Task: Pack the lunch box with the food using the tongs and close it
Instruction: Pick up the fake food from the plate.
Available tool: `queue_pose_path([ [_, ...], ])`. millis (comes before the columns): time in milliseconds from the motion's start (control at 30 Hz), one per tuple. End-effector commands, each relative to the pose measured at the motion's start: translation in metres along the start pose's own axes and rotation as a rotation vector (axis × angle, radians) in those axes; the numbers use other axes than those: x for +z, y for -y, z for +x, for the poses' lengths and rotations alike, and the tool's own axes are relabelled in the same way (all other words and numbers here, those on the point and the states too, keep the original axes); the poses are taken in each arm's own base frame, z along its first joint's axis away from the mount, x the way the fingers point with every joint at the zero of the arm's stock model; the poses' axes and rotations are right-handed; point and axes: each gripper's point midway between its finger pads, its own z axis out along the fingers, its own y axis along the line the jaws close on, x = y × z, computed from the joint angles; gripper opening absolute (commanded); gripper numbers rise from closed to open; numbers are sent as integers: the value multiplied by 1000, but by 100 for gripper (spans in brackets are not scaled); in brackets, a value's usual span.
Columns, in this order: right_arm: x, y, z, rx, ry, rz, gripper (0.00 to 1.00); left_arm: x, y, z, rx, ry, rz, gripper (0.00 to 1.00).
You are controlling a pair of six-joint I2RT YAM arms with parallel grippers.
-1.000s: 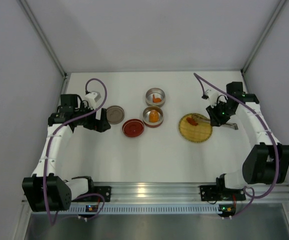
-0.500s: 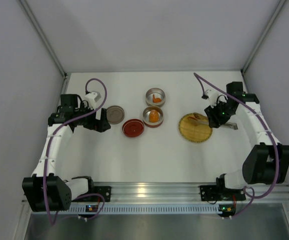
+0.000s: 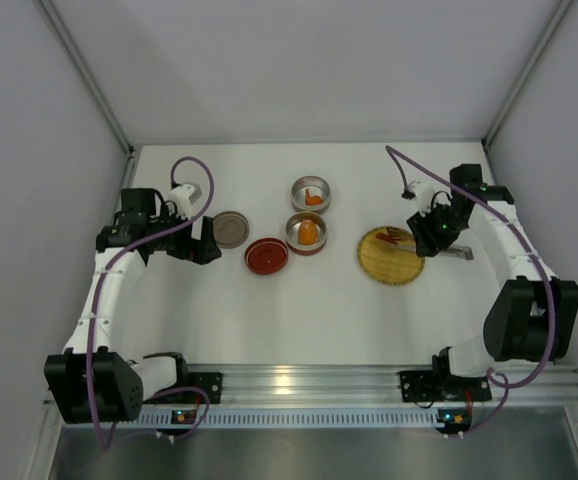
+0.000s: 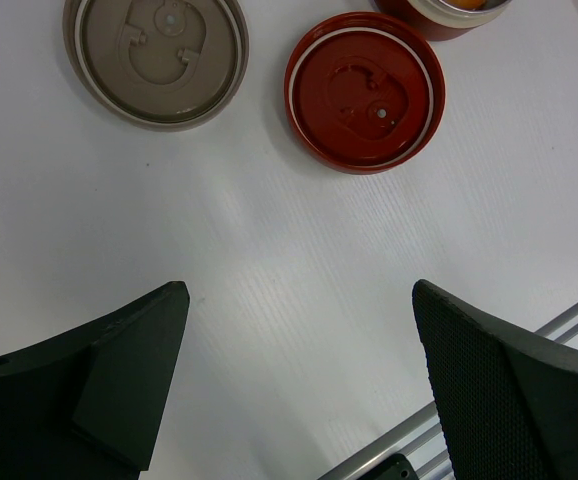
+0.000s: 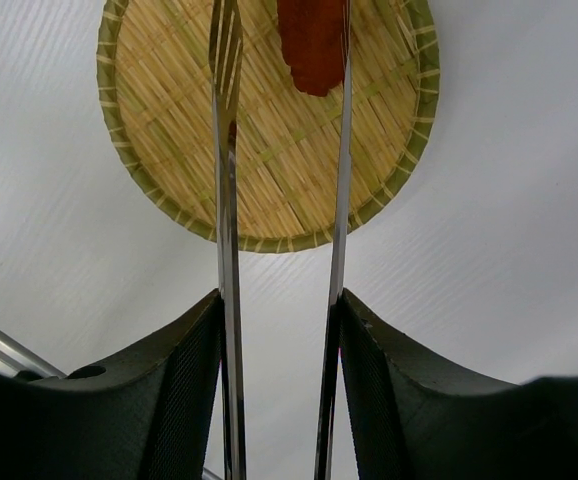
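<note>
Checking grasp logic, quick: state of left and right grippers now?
Left gripper: open, holding nothing.
Right gripper: closed on the tongs, their tips spread over the yellow plate.

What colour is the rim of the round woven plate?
Green, edging the yellow woven plate; clearest in right wrist view.

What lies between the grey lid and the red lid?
Only bare table separates the grey lid and the red lid; the left wrist view shows it.

The tongs are polished metal, the round plate rough woven straw, the red lid smooth plastic, the white table matt and finely ribbed.
</note>
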Motion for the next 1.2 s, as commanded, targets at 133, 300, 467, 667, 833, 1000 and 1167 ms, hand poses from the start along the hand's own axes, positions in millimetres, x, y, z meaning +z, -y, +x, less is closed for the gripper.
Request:
queue_pose_path([
  [133,10,0,-7,-7,39,5,47,1,2,-6,17,28,13,98],
  [300,10,4,-6,-3,42,34,46,1,2,-5,13,27,15,98],
  [467,10,7,-7,3,44,51,46,1,2,-4,13,26,12,98],
  [667,2,7,-13,-1,71,66,46,1,2,-3,16,25,9,98],
  [833,-6,7,-21,-8,103,83,46,2,2,-1,11,23,13,98],
  [1000,-5,9,-21,-5,97,86,46,3,2,0,13,24,12,98],
  [1167,1,10,-17,-4,83,82,45,3,1,-2,17,27,8,98],
])
